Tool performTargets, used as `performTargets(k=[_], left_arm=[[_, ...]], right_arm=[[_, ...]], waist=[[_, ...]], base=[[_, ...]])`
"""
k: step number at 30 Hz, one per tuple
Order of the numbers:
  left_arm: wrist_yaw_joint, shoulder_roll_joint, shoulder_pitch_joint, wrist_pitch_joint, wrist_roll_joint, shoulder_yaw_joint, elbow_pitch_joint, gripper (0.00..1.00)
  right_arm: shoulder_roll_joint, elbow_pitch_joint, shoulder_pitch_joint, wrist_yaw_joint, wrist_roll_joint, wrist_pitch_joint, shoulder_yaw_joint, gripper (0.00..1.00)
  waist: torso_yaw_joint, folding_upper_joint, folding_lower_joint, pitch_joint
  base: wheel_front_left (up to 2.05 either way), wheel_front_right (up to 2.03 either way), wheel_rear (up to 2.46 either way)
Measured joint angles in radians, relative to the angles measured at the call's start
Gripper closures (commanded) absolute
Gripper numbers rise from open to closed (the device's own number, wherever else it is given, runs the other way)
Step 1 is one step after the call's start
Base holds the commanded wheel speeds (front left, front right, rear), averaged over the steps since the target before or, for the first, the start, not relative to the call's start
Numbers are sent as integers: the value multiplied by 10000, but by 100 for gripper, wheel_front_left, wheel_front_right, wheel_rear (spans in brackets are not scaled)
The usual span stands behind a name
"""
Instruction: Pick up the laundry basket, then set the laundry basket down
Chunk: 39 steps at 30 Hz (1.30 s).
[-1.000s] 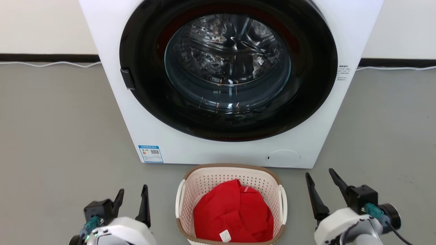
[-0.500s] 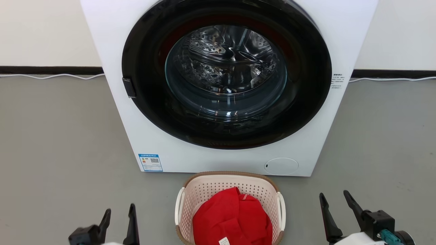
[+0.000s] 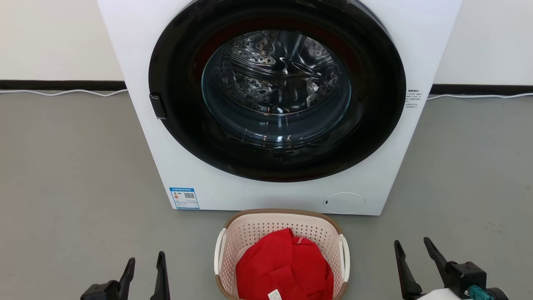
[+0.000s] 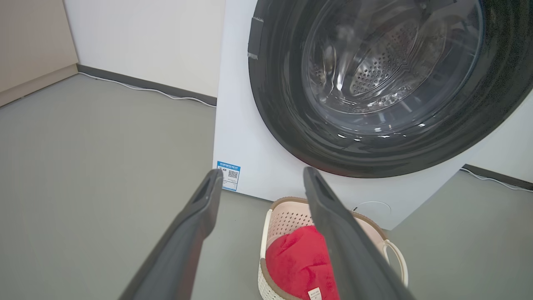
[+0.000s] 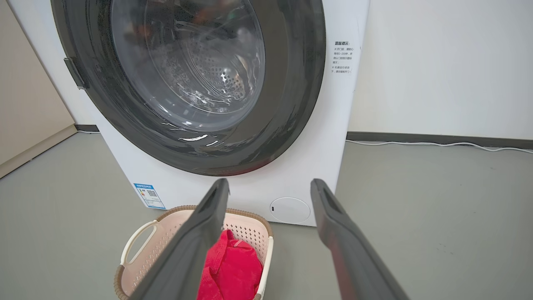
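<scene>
The laundry basket point(image 3: 266, 227) is cream-white with perforated walls, a brown rim and white side handles. It stands on the grey floor just in front of the washer and holds a red cloth point(image 3: 283, 266). My left gripper point(image 3: 145, 260) is open, low to the basket's left and apart from it. Open too, my right gripper point(image 3: 414, 246) sits low to the basket's right with nothing between its fingers. In the left wrist view the laundry basket point(image 4: 279, 221) lies below my left gripper point(image 4: 260, 173). The right wrist view has the laundry basket point(image 5: 245, 229) at lower left of my right gripper point(image 5: 270, 183).
A white front-loading washer point(image 3: 179, 166) with a closed dark round door point(image 3: 277, 89) stands right behind the basket. A white cable point(image 3: 62, 92) runs along the wall base. Grey floor point(image 3: 70, 187) spreads on both sides of the washer.
The head view has shifted, so the washer and basket sit a little lower in it. Both grippers show lower in the picture than a second ago and remain open.
</scene>
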Motion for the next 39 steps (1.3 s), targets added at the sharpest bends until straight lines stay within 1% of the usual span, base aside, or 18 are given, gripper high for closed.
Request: performTargets(k=[1, 6, 9, 22, 39], left_arm=[[-23, 4, 0, 0, 2, -12, -42, 100], [-50, -123, 147, 6, -4, -31, 470, 100], [-52, -144, 217, 105, -211, -21, 589, 100], [-98, -142, 205, 477, -1555, 33, 504, 100], [-272, -138, 130, 984, -3344, 146, 349, 100]], right_arm=[[0, 0, 0, 0, 4, 0, 0, 100], [67, 481, 213, -12, 10, 21, 8, 100], [94, 598, 312, -12, 222, 115, -13, 100], [94, 397, 306, -12, 1908, 474, -40, 100], [94, 90, 217, -12, 4044, 913, -136, 100]], waist=[[11, 0, 0, 14], [18, 0, 0, 21], [10, 0, 0, 28], [-47, 0, 3, 78], [-116, 0, 2, 139]], base=[[0, 0, 0], [0, 0, 0], [0, 0, 0], [0, 0, 0], [0, 0, 0]])
